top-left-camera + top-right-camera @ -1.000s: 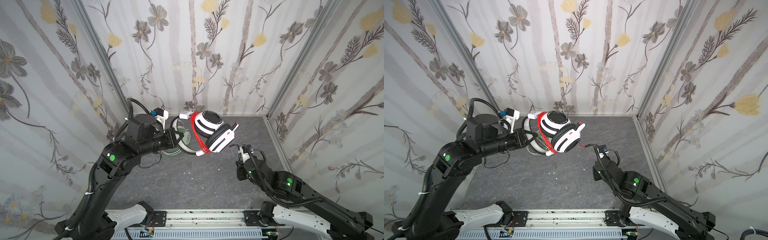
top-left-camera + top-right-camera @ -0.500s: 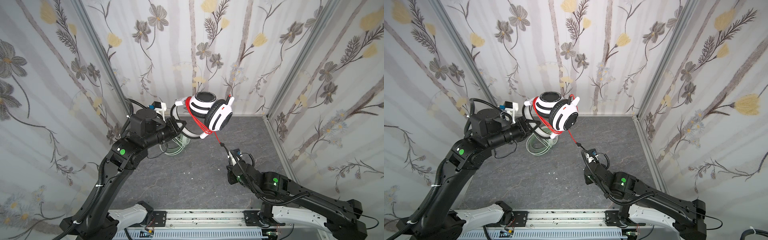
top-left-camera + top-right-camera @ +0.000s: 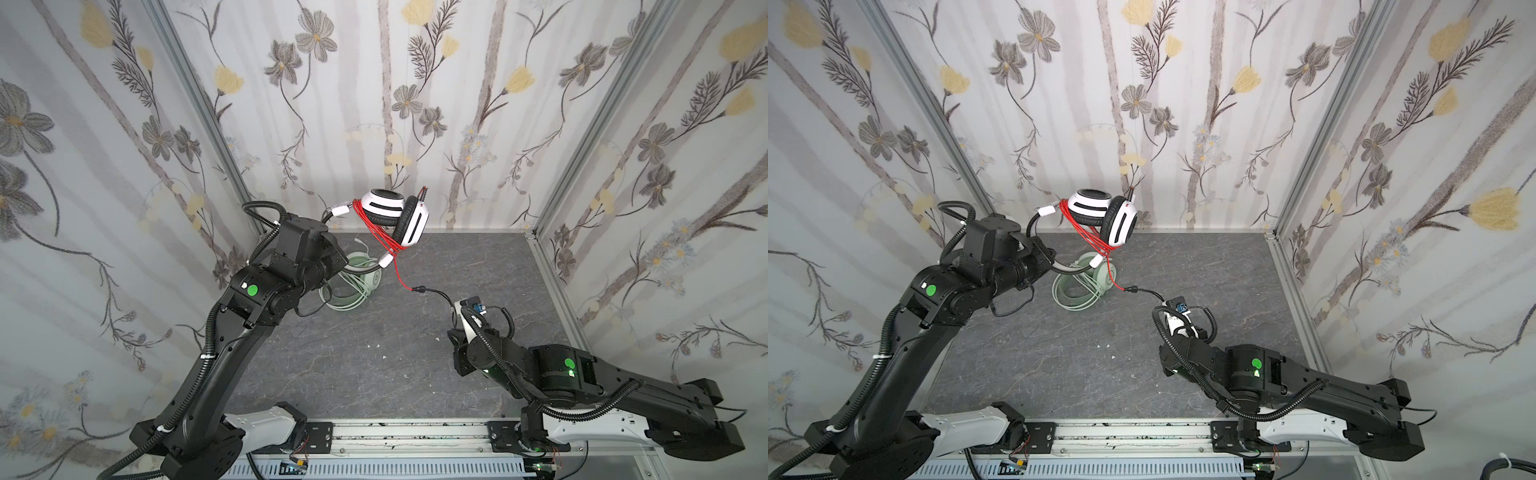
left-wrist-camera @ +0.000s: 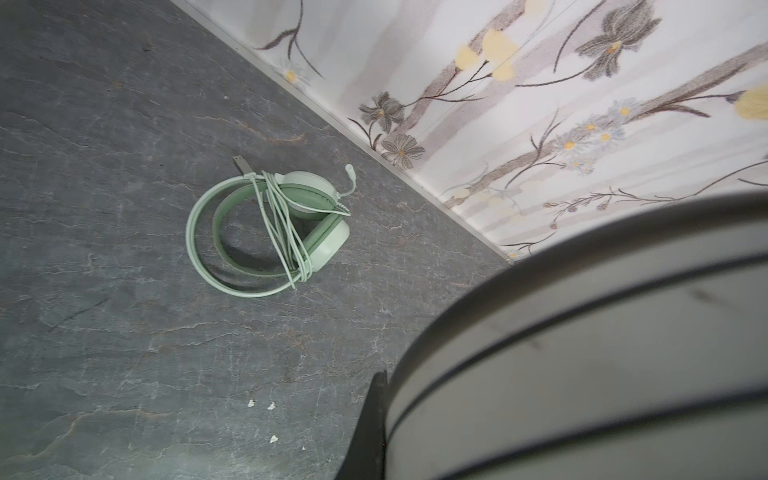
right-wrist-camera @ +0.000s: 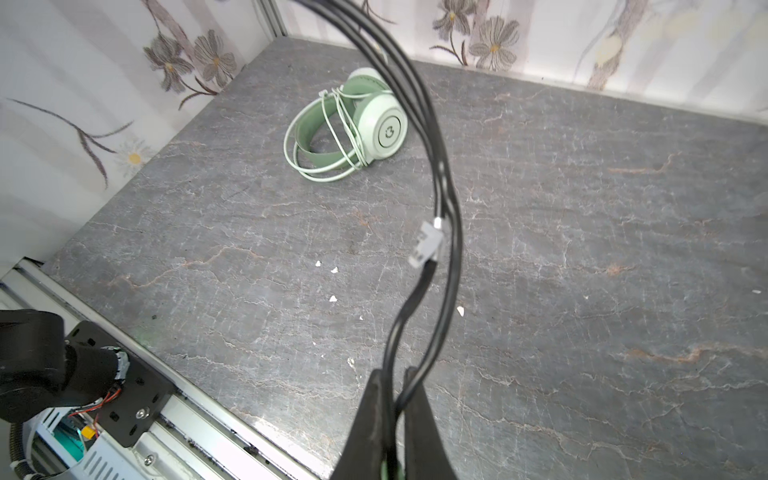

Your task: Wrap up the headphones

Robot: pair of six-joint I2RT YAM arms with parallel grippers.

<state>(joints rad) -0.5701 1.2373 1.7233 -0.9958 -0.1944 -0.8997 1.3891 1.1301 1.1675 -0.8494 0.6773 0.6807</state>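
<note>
Slab (image 5: 582, 257), grey and veined, lay open from centre to 3 o'clock | white-and-black headset (image 3: 395, 216) hung at 12 o'clock, glossy, red cord (image 3: 376, 232) looped round | left gripper (image 3: 1049, 261) clamped its headband, fingertips mostly hidden | right gripper (image 5: 395, 415) pinched black lead (image 3: 436, 293) | mint-green headset (image 4: 270, 232) lay cord-wound at 11 o'clock

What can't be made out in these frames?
- Left pincer: only one finger shows in the left wrist view; the blurred white headset covers the rest.
- Green headset: partly hidden by the left arm in both top views.
- Black cable: cut off by the right wrist view's top edge.
- Right pincer: partly hidden by its own wrist in both top views.
</note>
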